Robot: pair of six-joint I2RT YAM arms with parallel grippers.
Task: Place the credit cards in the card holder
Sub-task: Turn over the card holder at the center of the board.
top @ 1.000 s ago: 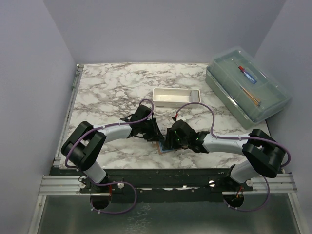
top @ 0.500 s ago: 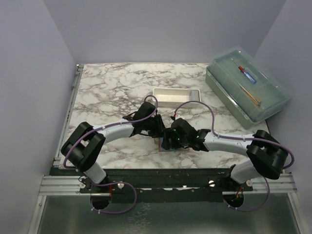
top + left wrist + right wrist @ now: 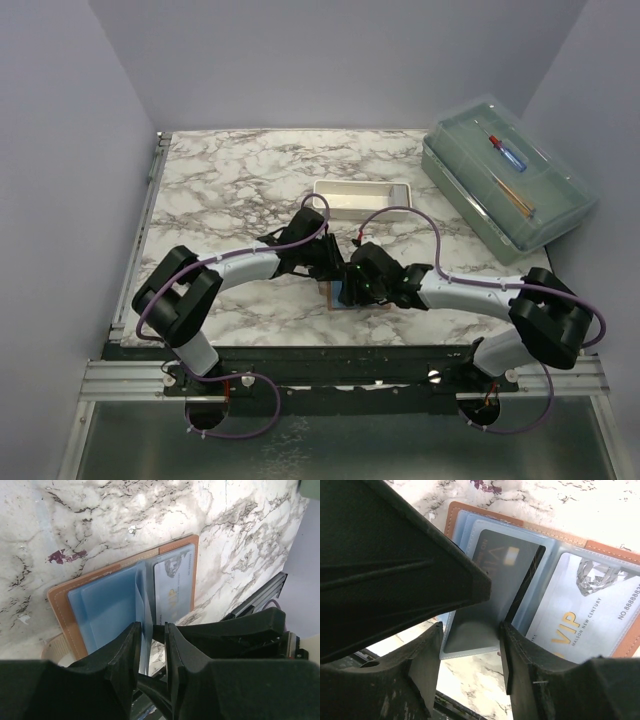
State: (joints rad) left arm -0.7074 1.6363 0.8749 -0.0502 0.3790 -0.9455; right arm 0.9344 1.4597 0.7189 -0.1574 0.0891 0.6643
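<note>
So my tabletop (image 3: 230,180) is white marble with grey-brown veins. The card holder (image 3: 57,610) is tan outside, with blue-grey sleeves inside. One credit card (image 3: 580,620) is whitish with gold VIP lettering, the other credit card (image 3: 502,560) is dark grey. My left claw (image 3: 152,642) and right claw (image 3: 470,650) are plain black.

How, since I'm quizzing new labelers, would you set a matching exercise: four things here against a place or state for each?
Things:
1 card holder
2 VIP card
3 white tray
4 clear lidded box

Places or states:
a far right corner of the table
b lying open
c inside a clear pocket
d middle of the table

Pairs: 1-b, 2-c, 3-d, 4-a
</note>
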